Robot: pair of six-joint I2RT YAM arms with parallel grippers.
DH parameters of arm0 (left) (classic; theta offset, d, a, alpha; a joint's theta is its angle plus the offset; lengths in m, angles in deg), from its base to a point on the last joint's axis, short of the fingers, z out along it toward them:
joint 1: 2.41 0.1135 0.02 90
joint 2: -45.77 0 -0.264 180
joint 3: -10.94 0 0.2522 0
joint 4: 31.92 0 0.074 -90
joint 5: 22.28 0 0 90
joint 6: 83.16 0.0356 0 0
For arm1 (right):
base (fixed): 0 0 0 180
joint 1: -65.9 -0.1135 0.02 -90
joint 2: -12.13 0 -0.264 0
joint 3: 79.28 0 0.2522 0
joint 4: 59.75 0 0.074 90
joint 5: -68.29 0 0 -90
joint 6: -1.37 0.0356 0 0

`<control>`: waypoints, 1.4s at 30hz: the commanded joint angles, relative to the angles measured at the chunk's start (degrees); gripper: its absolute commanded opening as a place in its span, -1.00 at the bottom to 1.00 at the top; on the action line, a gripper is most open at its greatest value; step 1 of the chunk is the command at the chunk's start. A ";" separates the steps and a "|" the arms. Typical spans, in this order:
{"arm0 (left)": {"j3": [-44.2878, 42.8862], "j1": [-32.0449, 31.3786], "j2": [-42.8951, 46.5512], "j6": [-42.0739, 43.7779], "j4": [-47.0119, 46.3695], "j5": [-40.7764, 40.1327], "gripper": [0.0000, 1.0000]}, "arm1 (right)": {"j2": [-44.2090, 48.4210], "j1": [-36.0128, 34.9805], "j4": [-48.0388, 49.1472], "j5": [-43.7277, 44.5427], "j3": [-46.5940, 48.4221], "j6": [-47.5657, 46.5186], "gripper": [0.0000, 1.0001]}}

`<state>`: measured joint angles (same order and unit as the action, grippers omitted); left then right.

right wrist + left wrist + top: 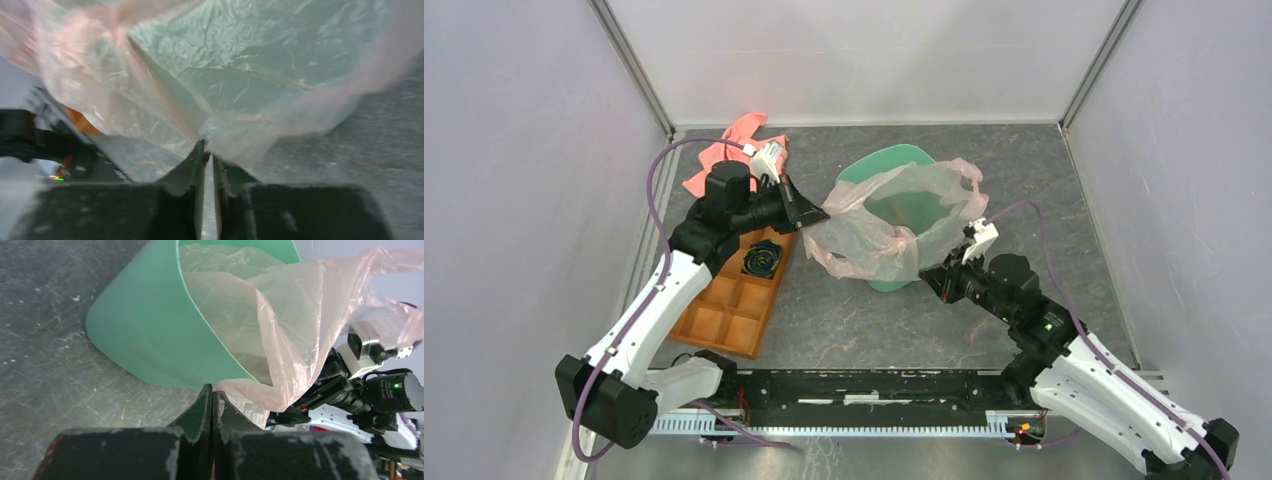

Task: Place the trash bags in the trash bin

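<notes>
The mint-green trash bin stands mid-table. The thin pale pink trash bag is stretched open over its near rim, partly inside it. My left gripper is shut on the bag's left edge, just left of the bin. In the left wrist view the left gripper pinches the film just off the bin's rim. My right gripper is just opening at the bag's near right edge. In the right wrist view the right gripper is at the film, with the green bin showing through it.
An orange compartmented tray with a dark round object in it lies under the left arm. A salmon-pink cloth lies at the back left. Enclosure walls stand on three sides.
</notes>
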<state>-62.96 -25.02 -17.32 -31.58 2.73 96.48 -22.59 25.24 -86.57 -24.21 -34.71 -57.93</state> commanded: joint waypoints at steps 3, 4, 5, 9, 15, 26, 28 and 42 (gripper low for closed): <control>-2.48 0.41 -2.06 4.68 -3.17 -3.76 -0.96 | -0.43 -0.13 3.31 10.21 -0.57 -14.12 -0.14; -2.71 0.42 -2.37 4.67 -3.26 -3.57 -0.96 | 0.28 -0.11 0.06 13.04 1.98 -14.74 -0.09; -2.97 0.47 -2.61 4.85 -3.10 -3.46 -0.96 | 1.09 -0.14 -4.77 15.10 4.43 -15.61 0.02; -3.83 0.49 -2.00 5.86 -1.67 -3.70 -0.81 | 4.34 -0.07 -18.31 10.54 15.53 -21.97 0.59; -4.35 0.51 0.17 6.46 0.55 -4.40 -0.35 | 3.56 -0.08 -33.20 8.83 33.41 -26.12 0.93; -1.91 0.50 4.21 7.87 4.55 -6.87 0.40 | -24.27 -0.07 -22.18 20.55 57.94 -49.69 0.96; -1.84 0.52 4.82 8.08 5.41 -7.31 0.43 | -28.84 -0.08 -20.84 20.36 61.46 -52.66 0.96; 0.91 0.47 3.61 6.63 5.46 -4.08 0.22 | -41.23 2.85 -13.89 25.96 62.20 -58.71 0.96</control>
<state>-62.70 -24.86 -13.93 -26.33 8.76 90.36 -64.12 27.07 -103.36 3.29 24.67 -116.01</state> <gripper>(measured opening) 0.605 0.979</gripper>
